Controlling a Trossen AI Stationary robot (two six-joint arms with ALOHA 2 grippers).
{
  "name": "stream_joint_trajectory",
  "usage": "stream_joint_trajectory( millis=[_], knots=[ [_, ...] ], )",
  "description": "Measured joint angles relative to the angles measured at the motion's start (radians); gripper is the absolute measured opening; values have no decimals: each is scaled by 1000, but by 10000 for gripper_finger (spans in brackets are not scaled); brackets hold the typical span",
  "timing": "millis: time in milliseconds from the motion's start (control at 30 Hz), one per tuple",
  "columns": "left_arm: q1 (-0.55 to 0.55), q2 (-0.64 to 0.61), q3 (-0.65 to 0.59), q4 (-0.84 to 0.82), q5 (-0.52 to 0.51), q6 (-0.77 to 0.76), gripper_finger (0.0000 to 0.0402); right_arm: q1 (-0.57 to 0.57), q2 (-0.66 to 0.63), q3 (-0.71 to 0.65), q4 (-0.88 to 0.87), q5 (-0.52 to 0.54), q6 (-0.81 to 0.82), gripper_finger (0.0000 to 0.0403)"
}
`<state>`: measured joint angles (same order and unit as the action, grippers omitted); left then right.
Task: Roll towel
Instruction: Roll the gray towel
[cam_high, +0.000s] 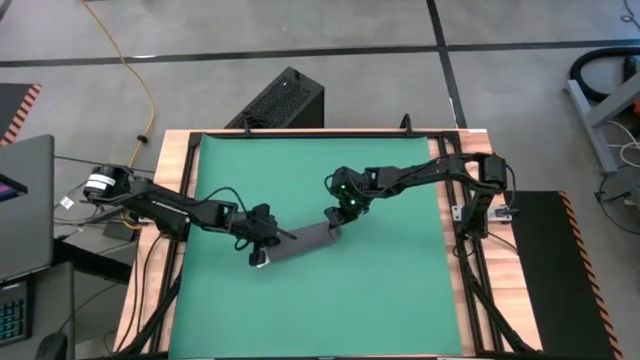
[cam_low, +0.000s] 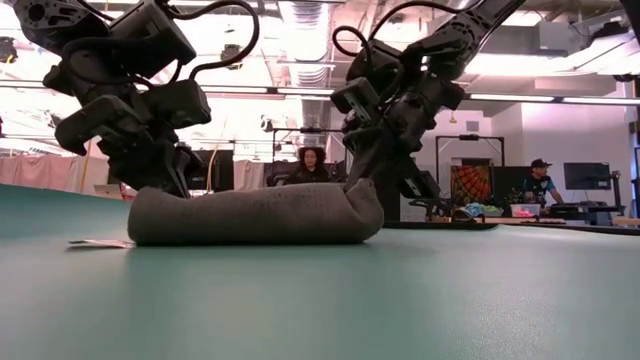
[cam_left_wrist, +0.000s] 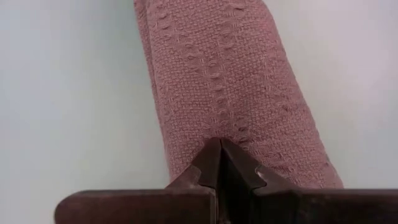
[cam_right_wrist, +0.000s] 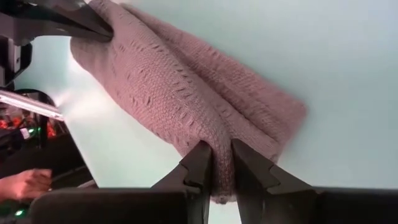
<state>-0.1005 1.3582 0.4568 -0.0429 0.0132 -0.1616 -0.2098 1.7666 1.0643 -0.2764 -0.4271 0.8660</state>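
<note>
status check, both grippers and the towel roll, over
Left gripper shut, tips pressed against one end of the rolled dark grey cloth towel. Right gripper slightly parted, a fold of the other end between its fingers. Green mat around it bare.
</note>
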Motion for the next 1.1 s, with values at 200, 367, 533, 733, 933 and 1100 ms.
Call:
stream_joint_trajectory(
  millis=[200,367,533,733,933,1100],
  knots=[
    [0,0,-1,0,-2,8,0,-18,-1,1,-12,8,-34,77],
    [0,1,-1,2,-10,11,0,-33,-1,2,-53,7,-67,77],
    [0,1,-2,-1,-23,10,0,-34,-3,0,-146,19,-110,88],
    [-1,1,-4,-11,-32,10,0,-55,-32,-4,-240,43,-172,112],
    [-1,1,-3,-11,-46,12,0,-52,-243,0,-127,206,-220,93],
    [-1,2,-3,-11,-53,18,0,21,-255,1,54,277,-251,62]
  ],
)
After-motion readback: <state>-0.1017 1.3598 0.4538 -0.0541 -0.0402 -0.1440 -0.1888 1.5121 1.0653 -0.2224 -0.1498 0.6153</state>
